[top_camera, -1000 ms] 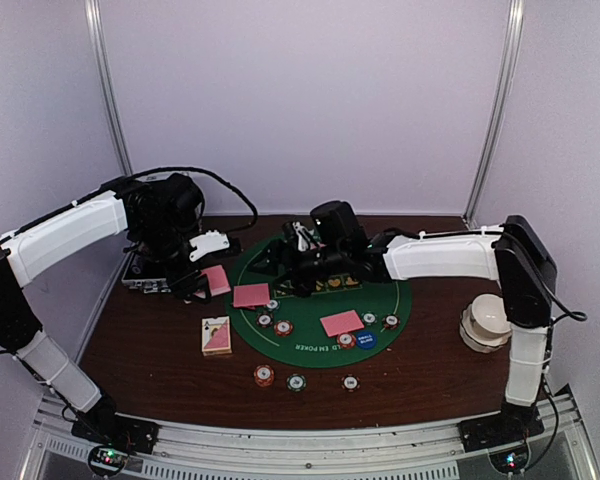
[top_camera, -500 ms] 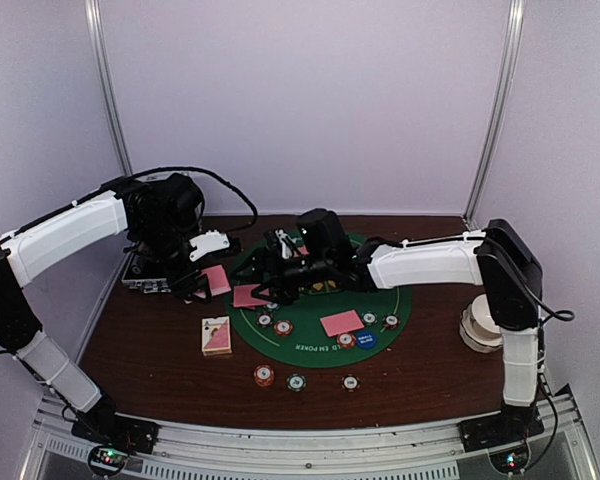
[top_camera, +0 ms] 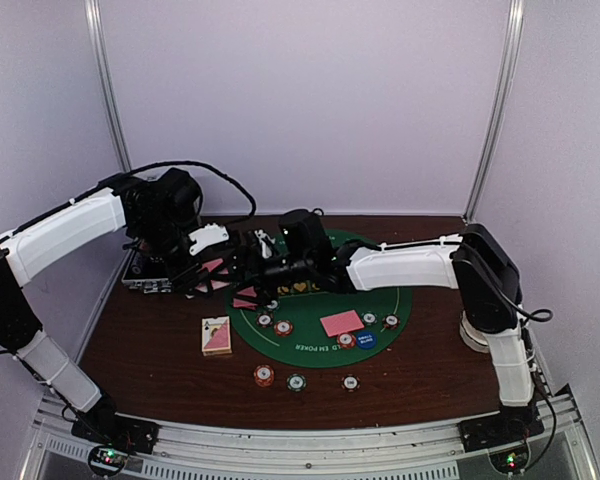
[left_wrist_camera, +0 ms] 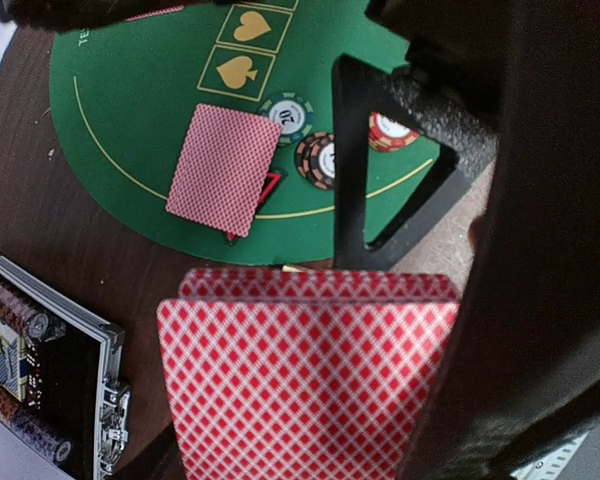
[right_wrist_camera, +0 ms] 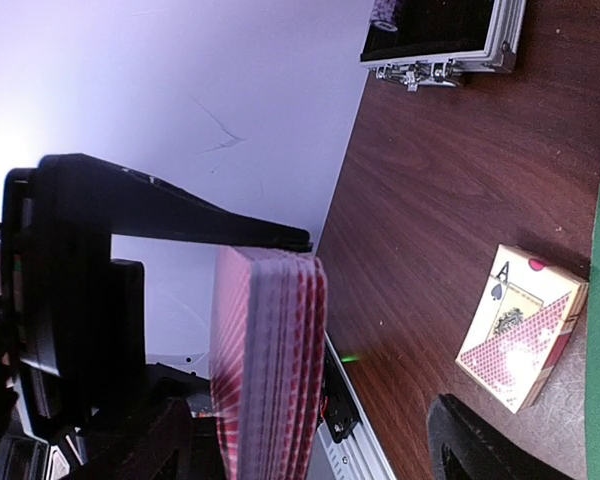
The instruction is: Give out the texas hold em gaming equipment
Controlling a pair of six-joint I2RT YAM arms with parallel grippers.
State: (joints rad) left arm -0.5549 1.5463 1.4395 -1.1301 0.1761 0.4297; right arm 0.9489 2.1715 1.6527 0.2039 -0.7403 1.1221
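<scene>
Lower centre of the overhead view, on the bare desk (top_camera: 140, 370): three striped poker chips in a loose row, one red (top_camera: 264, 375), one green (top_camera: 296, 381), one pale (top_camera: 350, 382). Up and left of them a card box (top_camera: 217, 335) lies flat, with an ace printed on it.

Mid-frame is the green felt mat (top_camera: 395, 298). Right of its centre lies one face-down card (top_camera: 341, 323) with chips scattered round it. A blue marker disc (top_camera: 366, 339) sits just beside its lower right corner.

At the mat's left rim is a second face-down card (left_wrist_camera: 225, 170). A black-red triangle (left_wrist_camera: 265, 190) pokes out from under its right edge. A green chip (left_wrist_camera: 291, 112) and a red chip (left_wrist_camera: 315, 160) lie just right of that card.

Left of centre overhead, above the rim, the left fingers (left_wrist_camera: 540, 250) are clamped on the deck of pink-red-backed cards (left_wrist_camera: 310, 380), held clear of the desk. The right fingers (right_wrist_camera: 465, 445) stand spread apart and hold nothing. They are close beside the deck; whether they touch it, cannot tell.

Far left, behind the deck: the silver-edged black case (left_wrist_camera: 50, 380), with chips stacked inside.
</scene>
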